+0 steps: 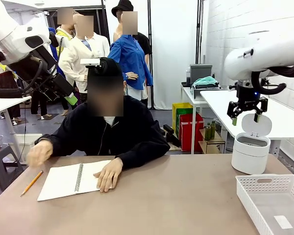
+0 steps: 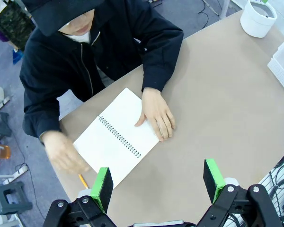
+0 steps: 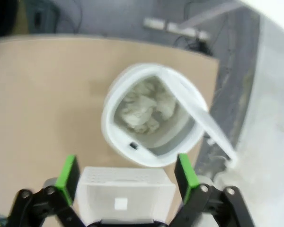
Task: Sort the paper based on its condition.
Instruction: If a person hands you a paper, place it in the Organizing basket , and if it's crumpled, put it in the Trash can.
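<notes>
Right wrist view: right gripper (image 3: 126, 166), released and empty, above the bin (image 3: 110, 124) of crumpled paper (image 3: 141, 109). Any descent risks clipping the bin's raised lid (image 3: 203, 120)

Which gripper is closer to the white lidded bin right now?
Right. The right gripper hangs open just above the bin; the left gripper is across the table, high over the notebook.

Front view faces the person (image 1: 108, 132) across the table (image 1: 176, 196); wrist views look down — both catch the bin (image 3: 110, 118).
</notes>
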Controlling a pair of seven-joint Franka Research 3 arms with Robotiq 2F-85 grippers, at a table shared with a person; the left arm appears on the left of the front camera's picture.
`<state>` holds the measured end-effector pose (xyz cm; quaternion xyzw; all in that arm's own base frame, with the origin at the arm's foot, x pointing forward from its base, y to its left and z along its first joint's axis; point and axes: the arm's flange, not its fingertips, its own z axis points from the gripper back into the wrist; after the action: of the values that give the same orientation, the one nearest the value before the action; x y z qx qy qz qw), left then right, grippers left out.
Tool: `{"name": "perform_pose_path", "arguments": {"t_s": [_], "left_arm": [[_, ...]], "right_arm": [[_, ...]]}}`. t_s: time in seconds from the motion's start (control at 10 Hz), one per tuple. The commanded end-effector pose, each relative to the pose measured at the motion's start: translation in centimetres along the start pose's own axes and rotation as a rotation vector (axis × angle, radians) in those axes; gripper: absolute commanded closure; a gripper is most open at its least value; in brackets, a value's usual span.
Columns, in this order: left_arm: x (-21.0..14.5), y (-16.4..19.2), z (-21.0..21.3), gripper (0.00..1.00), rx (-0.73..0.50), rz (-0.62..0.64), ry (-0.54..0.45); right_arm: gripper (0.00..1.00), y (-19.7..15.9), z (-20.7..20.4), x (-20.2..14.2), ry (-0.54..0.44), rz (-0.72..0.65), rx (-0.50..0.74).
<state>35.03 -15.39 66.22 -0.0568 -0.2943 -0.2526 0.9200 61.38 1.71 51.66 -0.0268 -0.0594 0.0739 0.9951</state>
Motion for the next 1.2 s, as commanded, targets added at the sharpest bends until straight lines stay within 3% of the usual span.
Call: {"name": "perform_pose_path", "arguments": {"t_s": [0.0,0.5,0.8,1.1], "left_arm": [[0.0,0.1,0.1,0.0,0.009,-0.004,0.0],[0.0,0.1,0.1,0.0,0.009,-0.004,0.0],[0.0,0.1,0.1,0.0,0.009,-0.004,0.0],[0.0,0.1,0.1,0.0,0.009,-0.004,0.0]], "right_arm": [[0.0,4.2,2.3,-3.1,-0.093,0.212,0.094],[0.0,11.8,6.7,-4.7,-0.264,0.525,0.265],[0.0,13.3,11.0,-3.8,-0.408,0.64,0.359],[0.0,14.5,15.1,-2.8,-0.39,0.678,0.386]]}}
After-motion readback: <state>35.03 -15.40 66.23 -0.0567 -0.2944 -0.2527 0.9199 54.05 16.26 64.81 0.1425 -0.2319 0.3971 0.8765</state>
